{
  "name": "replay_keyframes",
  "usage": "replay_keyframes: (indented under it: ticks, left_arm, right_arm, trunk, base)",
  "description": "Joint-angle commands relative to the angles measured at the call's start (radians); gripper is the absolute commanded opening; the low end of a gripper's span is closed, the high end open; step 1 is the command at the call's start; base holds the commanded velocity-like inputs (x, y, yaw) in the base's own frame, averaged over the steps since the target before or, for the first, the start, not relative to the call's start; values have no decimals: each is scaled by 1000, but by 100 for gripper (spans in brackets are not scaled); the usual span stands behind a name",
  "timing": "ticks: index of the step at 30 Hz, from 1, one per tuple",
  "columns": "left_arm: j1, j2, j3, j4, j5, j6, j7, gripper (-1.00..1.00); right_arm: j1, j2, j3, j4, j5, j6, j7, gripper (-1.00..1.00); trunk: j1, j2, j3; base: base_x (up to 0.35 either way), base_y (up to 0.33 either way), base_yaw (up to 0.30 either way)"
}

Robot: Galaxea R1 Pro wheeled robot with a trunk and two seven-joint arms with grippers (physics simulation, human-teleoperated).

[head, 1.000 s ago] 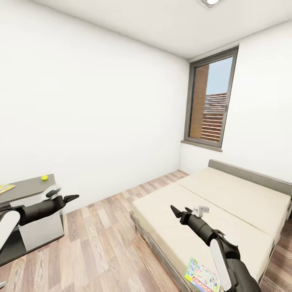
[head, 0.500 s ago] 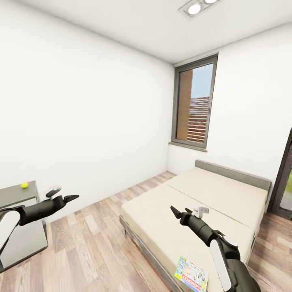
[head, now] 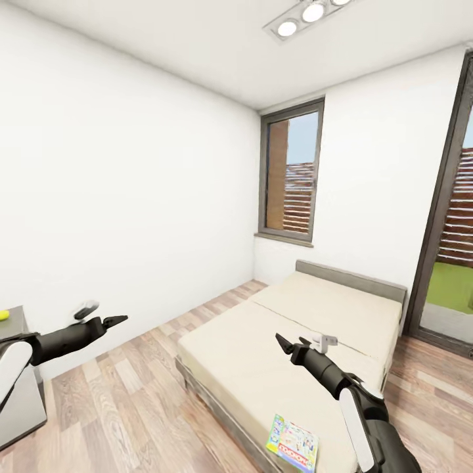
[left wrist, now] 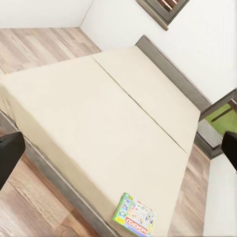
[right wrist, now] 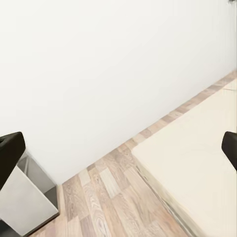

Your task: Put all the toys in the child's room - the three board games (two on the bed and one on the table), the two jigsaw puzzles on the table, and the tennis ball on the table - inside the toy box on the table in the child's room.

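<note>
White walls, a wood-plank floor [head: 125,407] and a tall window [head: 289,174] enclose the child's room, with the bed [head: 289,341] occupying the far right corner. A corner of the table [head: 10,322] shows at the left edge of the head view, with the yellow-green tennis ball [head: 3,315] resting on it, partly cut off by the frame.

One board game, the Monopoly box [head: 293,443], lies flat on the mattress close to the near edge of the bed; the left wrist view shows it [left wrist: 135,217] at the same near corner, well apart from the seam line. The second bed game cannot be located in these views.

The left gripper [head: 115,320] hangs over the floor, near the table. The right gripper [head: 284,343] is raised above the bed. Both hold nothing; in each wrist view the dark fingertips [left wrist: 10,153] stand at opposite borders of the frame, so the jaws are judged spread wide.

Handling assessment: the box appears to be thin, stiff cardboard, light, with a glossy printed lid that may slip. Lying flush on a soft mattress, it offers little clearance for a finger beneath it. A recommended hold is across the short width at the edge nearest the bedside, pressing the lower finger into the mattress to get under the box.
</note>
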Motion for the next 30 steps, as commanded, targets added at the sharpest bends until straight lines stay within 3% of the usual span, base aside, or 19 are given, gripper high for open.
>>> replay_keyframes:
  ticks: [1, 30]
  left_arm:
    - [0, 0, 2, 0, -5, 5, -7, 100]
    - [0, -2, 0, 0, -5, 5, -6, 100]
  right_arm:
    - [0, 1, -3, 0, -9, 9, 4, 100]
    - [0, -2, -4, 0, -9, 9, 4, 100]
  trunk:
    - [0, -1, 1]
    - [0, -1, 37]
  base:
    - [0, 0, -208]
    - [0, 0, -207]
